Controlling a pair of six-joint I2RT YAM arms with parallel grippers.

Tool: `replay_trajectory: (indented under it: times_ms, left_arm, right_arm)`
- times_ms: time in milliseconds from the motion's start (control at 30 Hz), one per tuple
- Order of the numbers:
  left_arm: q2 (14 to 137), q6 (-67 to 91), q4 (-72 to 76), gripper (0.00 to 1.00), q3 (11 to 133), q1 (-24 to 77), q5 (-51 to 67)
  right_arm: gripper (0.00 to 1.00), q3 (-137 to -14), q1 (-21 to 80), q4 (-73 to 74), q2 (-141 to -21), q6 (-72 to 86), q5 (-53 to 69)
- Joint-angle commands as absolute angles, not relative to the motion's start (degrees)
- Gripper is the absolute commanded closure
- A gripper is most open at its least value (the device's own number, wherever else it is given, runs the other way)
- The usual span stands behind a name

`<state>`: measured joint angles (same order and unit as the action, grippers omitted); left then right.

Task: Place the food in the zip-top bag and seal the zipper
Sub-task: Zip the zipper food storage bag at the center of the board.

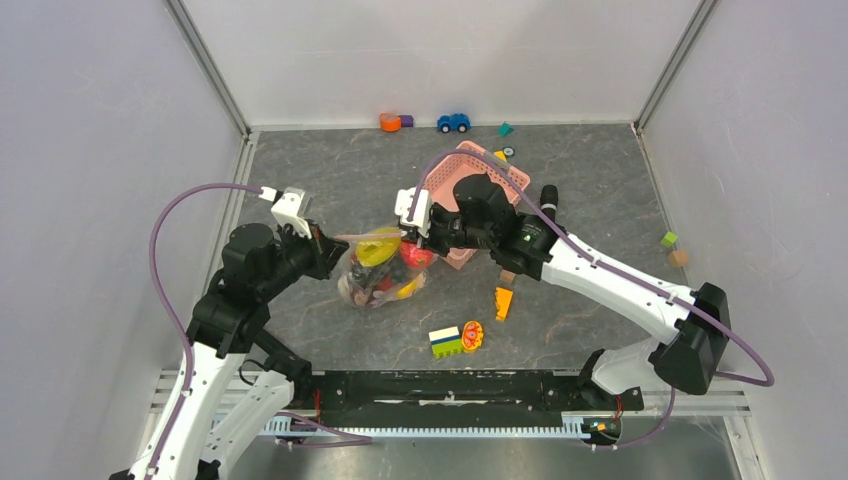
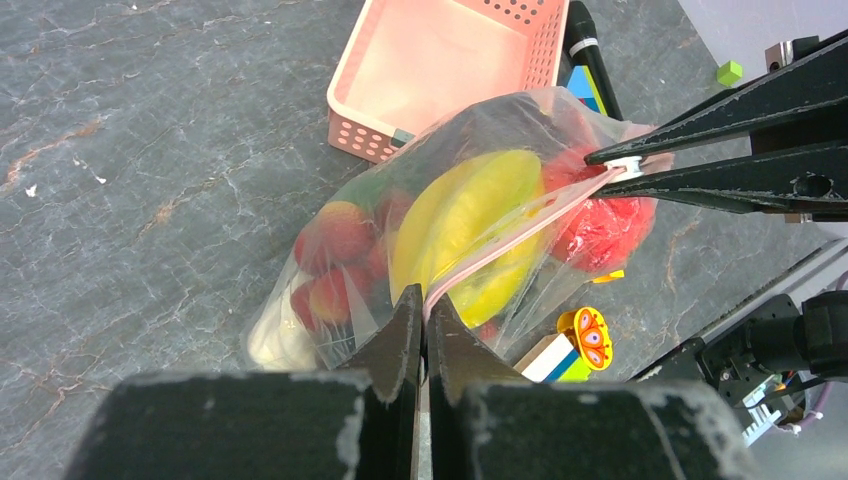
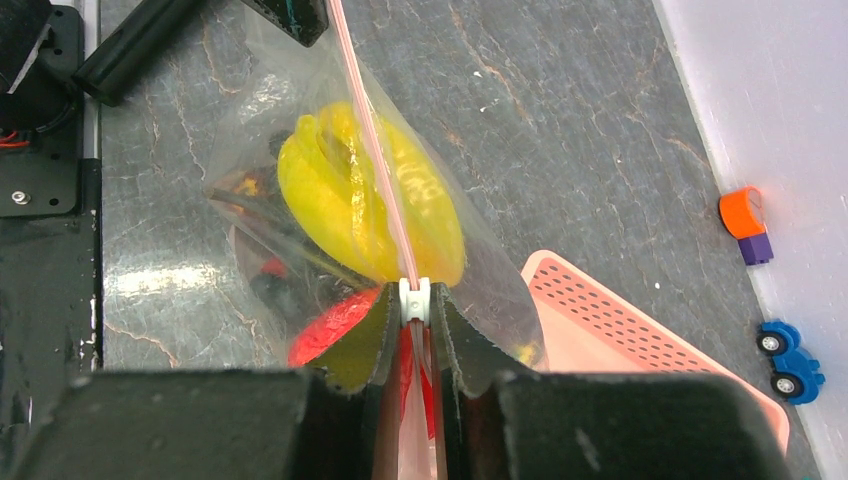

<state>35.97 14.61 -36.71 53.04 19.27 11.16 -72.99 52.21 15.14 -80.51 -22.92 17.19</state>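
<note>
Zip-top bag (image 1: pixel 383 268) is mid-table, just in front of the pink basket (image 1: pixel 492 175), slung between the 2 arms. All the food I can make out is already inside. The yellow banana bunch is pressed up under the mouth, and a red ball-like fruit (image 2: pixel 610 228) sits at the far end. A dark red apple (image 2: pixel 338 238) lies lower down, and there is something pale in the bottom corner (bok choy, probably; too blurred to be sure).

Left gripper (image 2: pixel 423 308): jaws narrow, pinched on one end of the zipper (image 2: pixel 520 228). Right gripper (image 3: pixel 413 300): jaws narrow, clamped on the strip at a small white slider (image 3: pixel 413 297). Between the 2 the pink strip runs straight and taut. I cannot tell whether the track along that run is pressed shut.

Handling, as I judge it:
- **Film:** it looks thin, soft and slick, and a pinch on bare film would likely slide off.
- **Load:** the toys are probably light but bulky. The banana bunch bulges against the mouth and may push the lips apart.
- **Where to hold:** the only firm purchase is the strip and slider. Hold 1 end as an anchor and draw the other hold along the line of the strip.
- **Risk:** pulling off that line could jam the slider or tear the film beside it.

Toy blocks (image 1: pixel 447 341) and an orange wedge (image 1: pixel 503 301) lie loose nearby, outside the bag.
</note>
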Motion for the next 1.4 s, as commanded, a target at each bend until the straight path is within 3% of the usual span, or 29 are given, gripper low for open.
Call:
replay_trajectory:
  times_ms: [0, 1200, 1367]
  left_arm:
    - [34.69, 15.02, -36.25, 0.98, 53.53, 18.11, 0.80]
    - [33.14, 13.56, -35.42, 0.98, 53.21, 18.10, 4.93]
    - [34.19, 12.67, -35.42, 0.98, 53.81, 18.06, 10.05]
  right_arm:
    - [0.88, -71.24, 48.74, 20.26, -76.33, -25.37, 7.70]
    - [0.86, -62.55, 47.07, 19.77, -66.19, -33.19, 2.95]
    - [0.96, -63.08, 47.02, 19.24, -66.13, -33.15, 9.13]
